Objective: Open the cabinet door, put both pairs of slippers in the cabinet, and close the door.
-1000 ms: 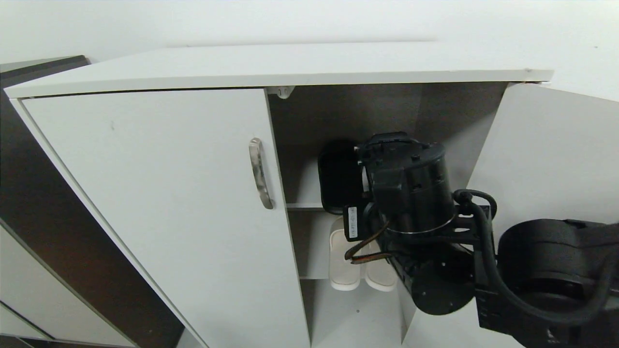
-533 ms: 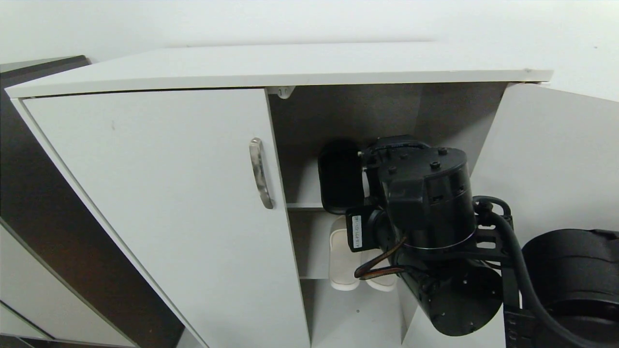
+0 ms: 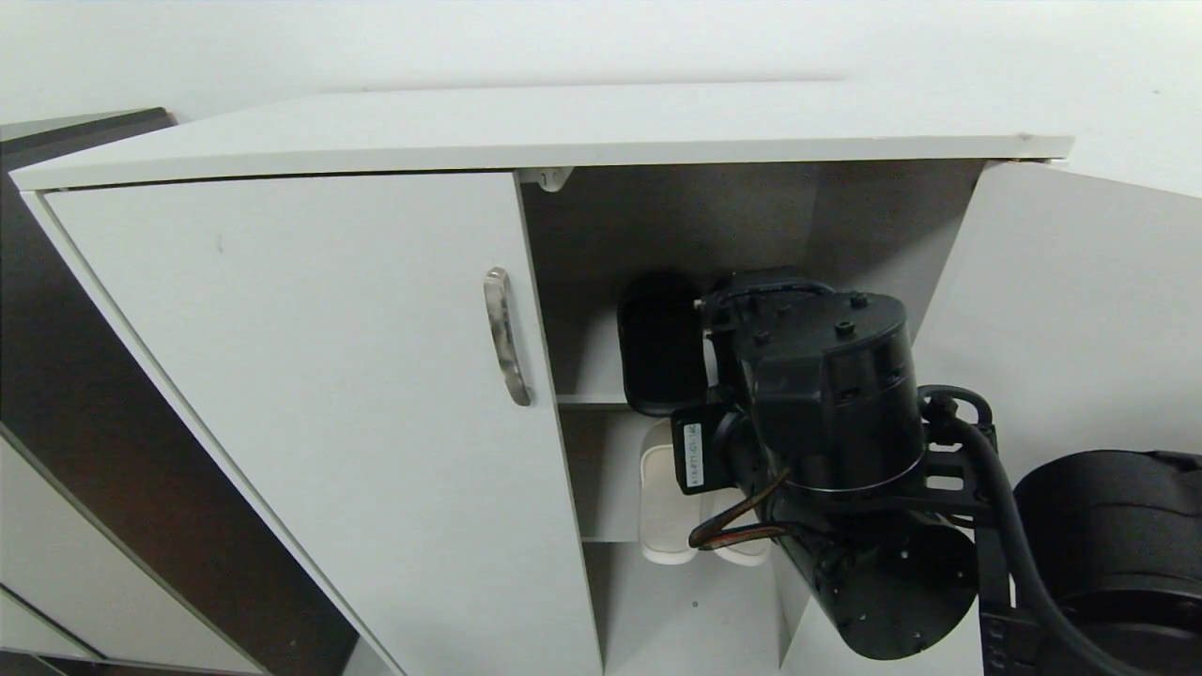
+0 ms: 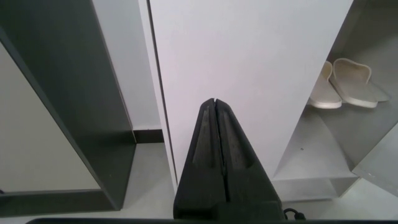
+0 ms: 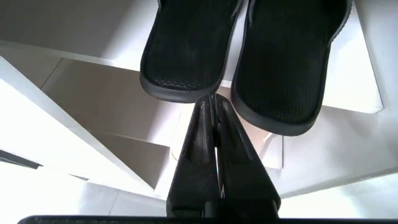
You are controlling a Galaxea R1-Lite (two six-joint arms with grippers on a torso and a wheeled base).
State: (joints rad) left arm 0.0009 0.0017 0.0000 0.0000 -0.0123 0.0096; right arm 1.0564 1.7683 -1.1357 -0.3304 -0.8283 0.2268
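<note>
Since both pairs sit on shelves inside the cabinet (image 3: 526, 117), I'd say only closing the door is left. Black slippers (image 3: 660, 343) are on the upper shelf (image 3: 592, 399), side by side, lengthwise front to back, near ends hanging over the shelf edge. White slippers (image 3: 669, 512) lie the same way on the shelf below (image 3: 606, 540), also overhanging. Lengthwise and flat makes sense: soles down, nothing to tip. The overhang could foul the door if clearance is tight; can't judge that from here.

Right claw (image 5: 215, 102) is closed with nothing in it. Its tip is at the gap between the two black slippers' near ends, just on the near side of them; can't tell if it touches. The right arm sits across the near side of the opening, so it has to back out before the door can swing.

Right door (image 3: 1080, 310) stands wide open, to the right of the arm. Left door (image 3: 310, 376) is shut, handle (image 3: 505, 336) on its right edge.

Left claw (image 4: 214, 102) is also closed and empty, low down in front of the left door, well apart from the slippers. Looks parked out of the way.
</note>
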